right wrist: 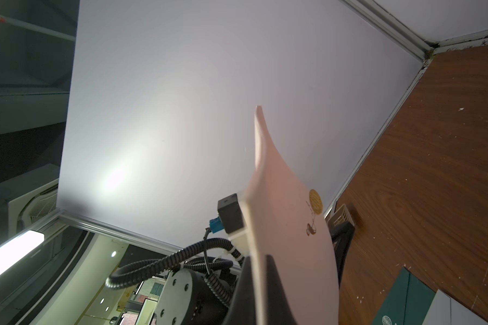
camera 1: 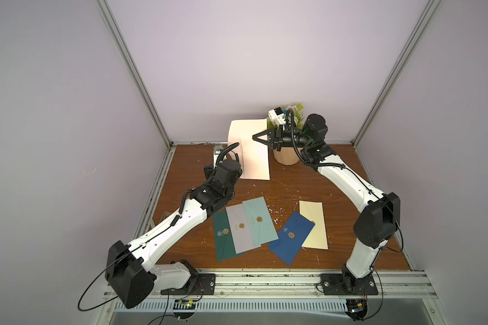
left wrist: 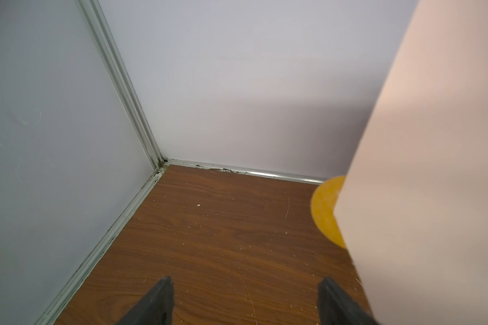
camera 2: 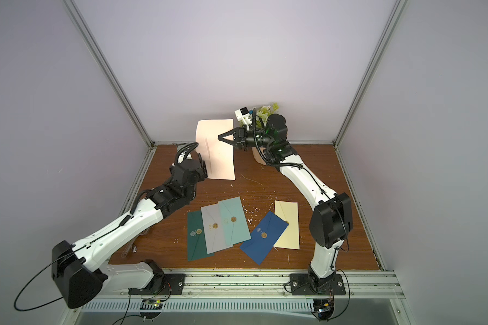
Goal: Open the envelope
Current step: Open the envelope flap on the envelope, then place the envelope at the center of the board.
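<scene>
A pale pink envelope [camera 1: 251, 157] [camera 2: 217, 152] hangs upright above the back of the table. My right gripper [camera 1: 254, 137] [camera 2: 219, 137] is shut on its right edge. In the right wrist view the envelope [right wrist: 288, 225] curves away from the shut gripper [right wrist: 261, 257], and a gold seal [right wrist: 315, 205] sits on its face. My left gripper [left wrist: 247, 281] is open with only bare table between its fingers. The envelope [left wrist: 434, 168] stands close beside it. A yellow round shape [left wrist: 326, 211] shows past the envelope's edge. In both top views the left wrist [camera 1: 226, 171] hides the left fingers.
Several other sealed envelopes lie near the front: dark green [camera 1: 223, 239], grey [camera 1: 240, 230], teal [camera 1: 258, 222], blue [camera 1: 290, 236] and cream [camera 1: 314, 225]. A potted plant [camera 1: 286, 156] stands behind the right gripper. Walls close the table's left, back and right sides.
</scene>
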Motion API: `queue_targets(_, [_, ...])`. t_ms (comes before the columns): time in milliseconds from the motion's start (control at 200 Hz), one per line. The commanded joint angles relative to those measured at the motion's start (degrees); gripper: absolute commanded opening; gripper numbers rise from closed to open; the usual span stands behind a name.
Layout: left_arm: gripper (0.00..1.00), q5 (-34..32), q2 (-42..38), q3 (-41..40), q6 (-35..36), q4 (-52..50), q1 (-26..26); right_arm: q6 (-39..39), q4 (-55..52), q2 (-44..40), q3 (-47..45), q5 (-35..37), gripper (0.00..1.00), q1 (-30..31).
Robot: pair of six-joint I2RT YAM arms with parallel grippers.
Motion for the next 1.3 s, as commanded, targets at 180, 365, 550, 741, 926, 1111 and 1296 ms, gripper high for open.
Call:
queue_targets(180, [0.85,6.78,-6.86,-4.07,2.59,8.67,1.7,5.95,10.79,-3.66,-0.97,-2.45,0.0,-0.88])
queue_targets(365, [0.85,5.68,-12.59,-4.94,4.89,9.61,1.7,-1.48,0.61,-3.31,0.12,-1.84,0.0,-1.14])
queue_targets(550, [0.86,3.96,-16.5,-0.88,8.51,4.89,1.7,-12.55,-14.98,-0.47,6.22,1.26,0.0,-1.14])
queue_targets(741, [0.88,3.24,-19.87,3.35,11.04,1.01,1.7,-18.25,-23.71,5.26,13.61,4.58,0.0,-0.85])
queue_targets(926, [0.91,2.4,-22.09,5.74,13.38,-2.32,1.7,-18.94,-26.91,13.39,22.17,7.39,0.0,1.32])
queue_targets(1111, [1.0,1.68,-23.55,6.84,15.52,-4.1,1.7,-18.75,-30.47,23.58,35.27,10.49,0.0,4.45])
queue_targets(1296, [0.98,1.17,-24.48,8.59,17.2,-6.34,1.7,-16.43,-27.92,32.49,43.84,13.52,0.0,6.47])
